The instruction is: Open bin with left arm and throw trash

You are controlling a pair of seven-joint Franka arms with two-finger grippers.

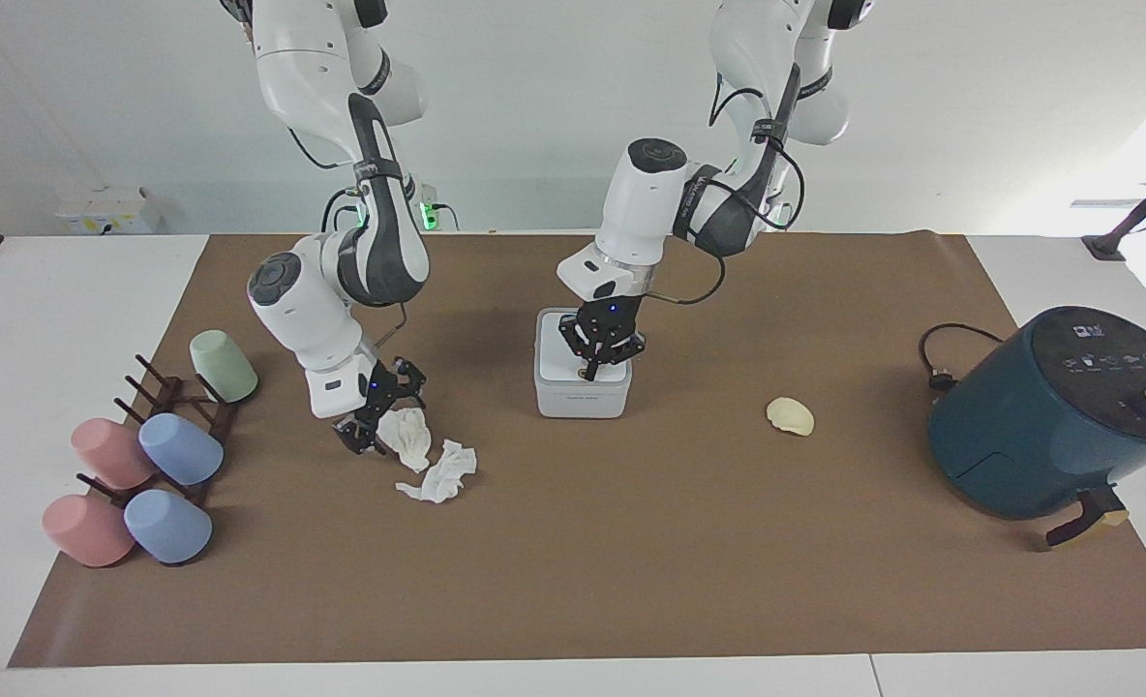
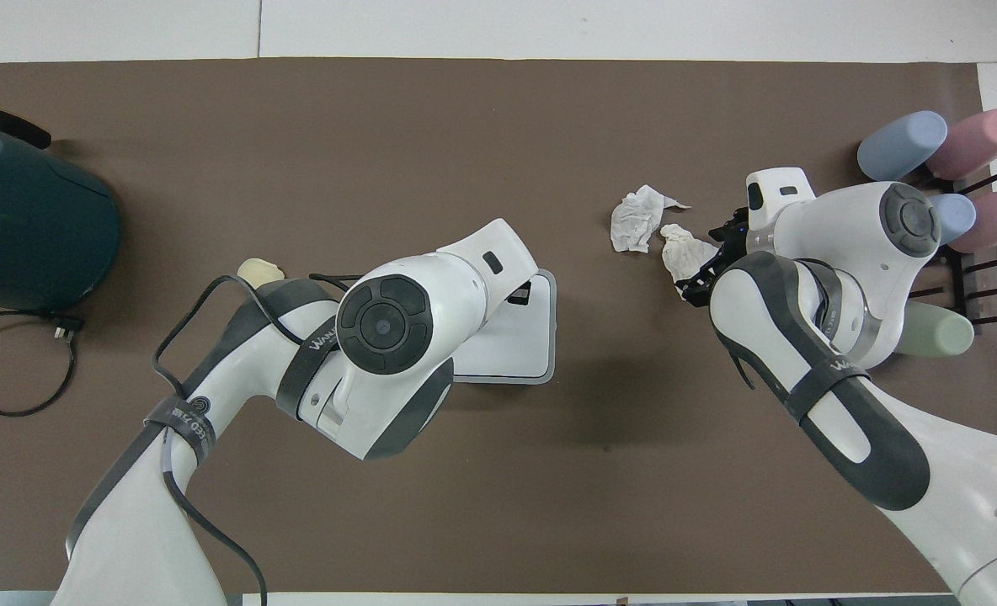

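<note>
The left gripper (image 1: 600,360), fingers apparently pressed together, should press squarely down on the lid of the mid-table bin (image 1: 581,392), while toward the right arm's end the right gripper (image 1: 376,423), spread, closes around the nearer tissue wad (image 1: 408,434).

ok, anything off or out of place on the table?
Only the trash: two crumpled white tissue wads and a pale cream-yellow lump lie loose on the brown mat. The small white cube-shaped bin sits square, lid shut. The pastel cups are racked.
</note>
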